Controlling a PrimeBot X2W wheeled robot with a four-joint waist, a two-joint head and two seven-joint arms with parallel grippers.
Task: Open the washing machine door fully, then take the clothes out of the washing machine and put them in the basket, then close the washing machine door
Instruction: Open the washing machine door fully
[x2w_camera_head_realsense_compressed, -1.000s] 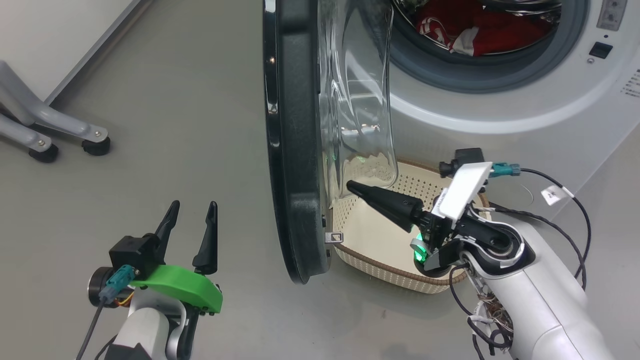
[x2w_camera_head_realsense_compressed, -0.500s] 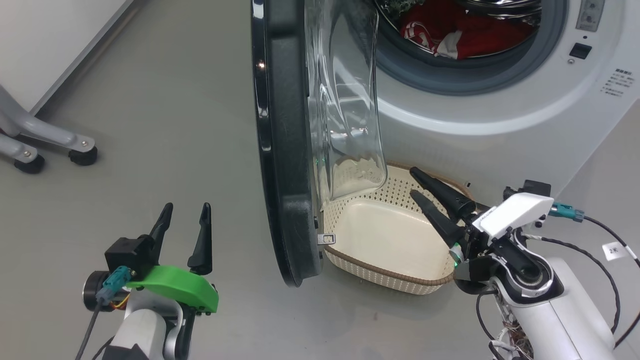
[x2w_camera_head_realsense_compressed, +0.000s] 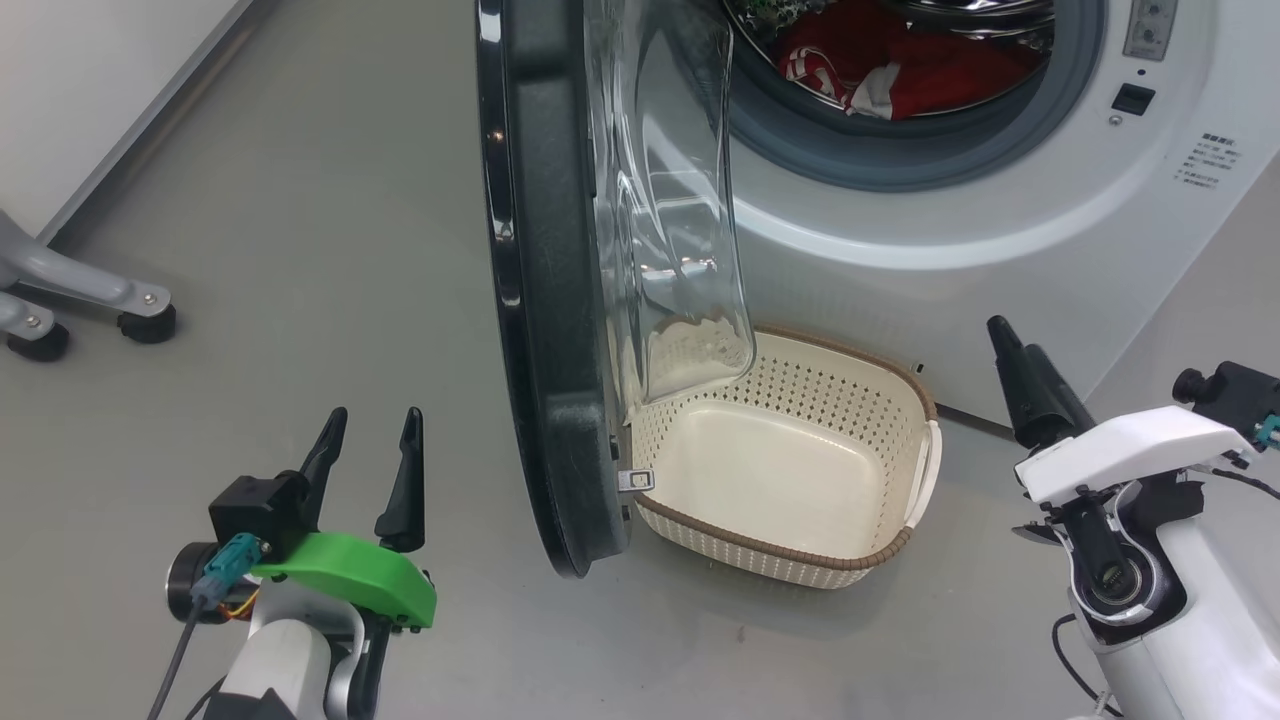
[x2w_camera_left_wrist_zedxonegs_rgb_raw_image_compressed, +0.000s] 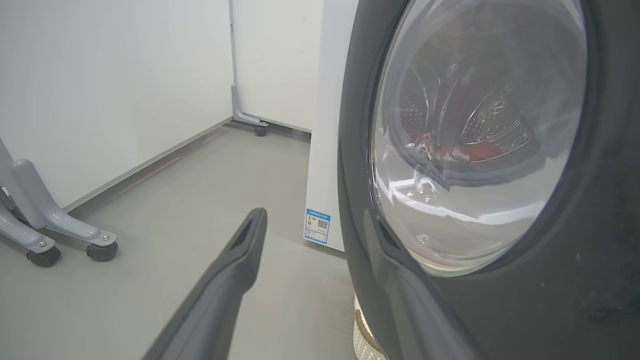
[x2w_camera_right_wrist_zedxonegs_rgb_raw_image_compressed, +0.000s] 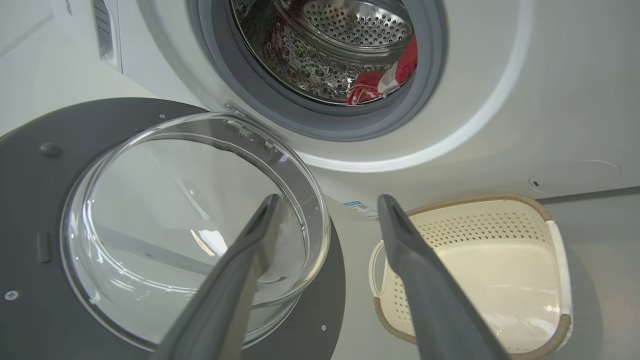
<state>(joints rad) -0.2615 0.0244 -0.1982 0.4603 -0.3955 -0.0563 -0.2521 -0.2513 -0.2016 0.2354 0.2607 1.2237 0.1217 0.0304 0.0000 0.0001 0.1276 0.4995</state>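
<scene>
Head view: left end effector (x2w_camera_head_realsense_compressed: 376, 420) gapes empty — right end effector (x2w_camera_right_wrist_zedxonegs_rgb_raw_image_compressed: 327, 200) likewise, beside the basket (x2w_camera_head_realsense_compressed: 800, 545).

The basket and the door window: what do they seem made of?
The basket looks like moulded plastic, matt cream, judging by its punched holes; its brown rim looks woven. The door window seems clear glass or hard plastic, glossy with sharp reflections.

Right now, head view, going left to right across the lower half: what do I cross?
grey wheeled frame leg → left pincer → washing machine door → basket → right pincer
</scene>
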